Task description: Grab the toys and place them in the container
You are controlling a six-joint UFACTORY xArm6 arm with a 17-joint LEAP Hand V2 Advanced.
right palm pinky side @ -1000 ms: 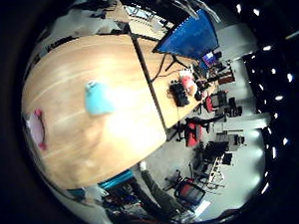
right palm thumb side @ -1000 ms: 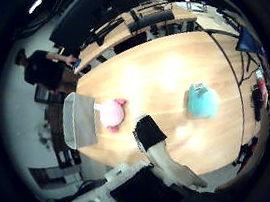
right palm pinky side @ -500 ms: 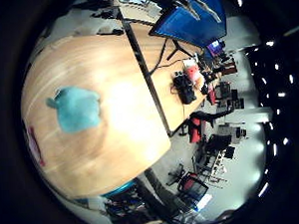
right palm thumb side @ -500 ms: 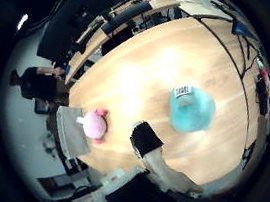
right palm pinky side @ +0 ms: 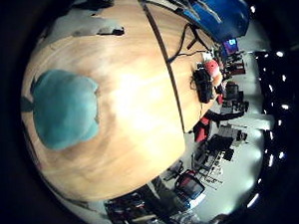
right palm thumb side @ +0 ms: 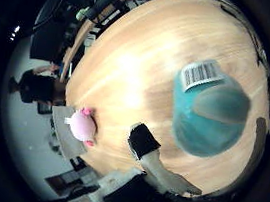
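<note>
- Right hand: only a black-tipped white finger shows, in the thumb-side view, reaching in over the table near its edge. It touches nothing; can't tell from this whether the hand is spread or curled.
- Soft teal plush toy: lies on the light wooden table, beside the fingertip but apart from it. It fills much of both views, so it's close under the palm.
- Thumb side only: white barcode tag on the plush.
- Thumb side only: small pink plush toy sitting beside a grey container at the table's edge, well apart from the teal one.
- Little-finger side only: blue panel past the far table edge, plus black and red clutter on the adjoining tabletop.
</note>
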